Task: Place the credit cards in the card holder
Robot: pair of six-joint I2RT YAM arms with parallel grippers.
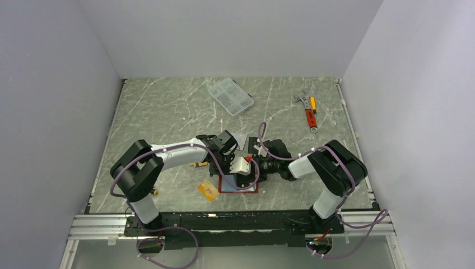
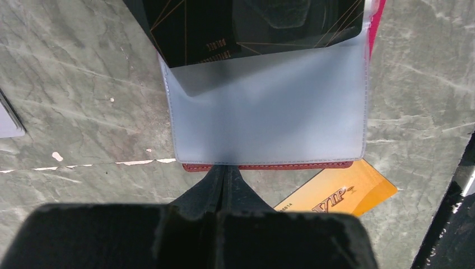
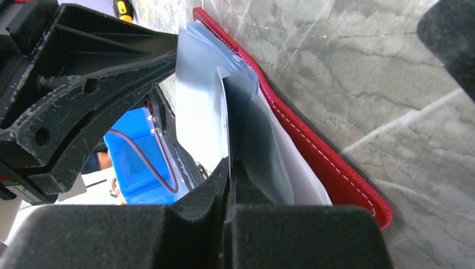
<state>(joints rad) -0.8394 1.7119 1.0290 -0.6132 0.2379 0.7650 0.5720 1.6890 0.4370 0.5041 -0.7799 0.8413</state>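
Left gripper (image 2: 227, 175), right gripper (image 3: 229, 168) pinched shut on card holder (image 3: 313, 151) clear sleeves; dark card (image 2: 252, 28) partly inside, orange card (image 2: 341, 193) at its edge.

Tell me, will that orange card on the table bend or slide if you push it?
Probably slide: the orange VIP card lies flat on the smooth marble-look table. It looks thin with straight edges, so likely light and fairly stiff. One edge seems tucked under the red card holder, which might snag it.

Grey-green marbled table (image 1: 168, 112), plain white walls (image 1: 224, 33) on 3 sides, even light
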